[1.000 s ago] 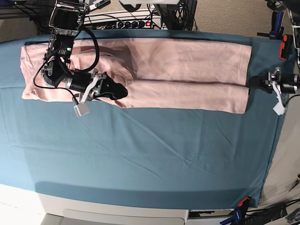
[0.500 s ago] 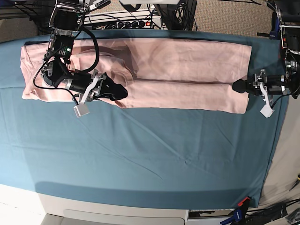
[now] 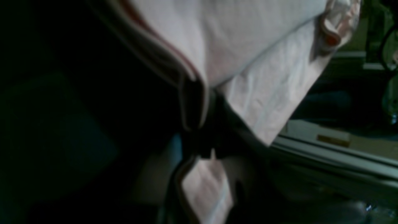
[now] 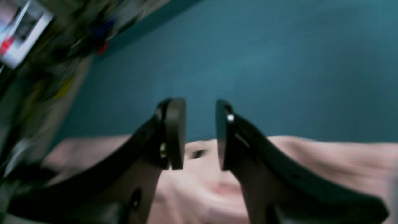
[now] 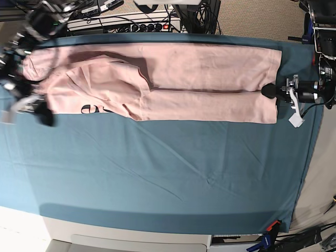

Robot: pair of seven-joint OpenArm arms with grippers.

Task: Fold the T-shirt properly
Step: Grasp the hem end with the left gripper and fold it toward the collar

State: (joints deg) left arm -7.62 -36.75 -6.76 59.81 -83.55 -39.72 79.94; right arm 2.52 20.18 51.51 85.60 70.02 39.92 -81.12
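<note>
T-shirt (image 5: 173, 84): pale pink, folded into a long band across the far half of the worktop (image 5: 157, 173), which is draped in teal cloth; black lettering shows near its left end
Left end effector (image 5: 269, 91): at the band's right edge, clenched on the T-shirt's layered hem, as the wrist view shows
Right end effector (image 4: 200, 133): blurred at the band's left end, released, jaws apart with nothing between them, pink fabric just below
</note>
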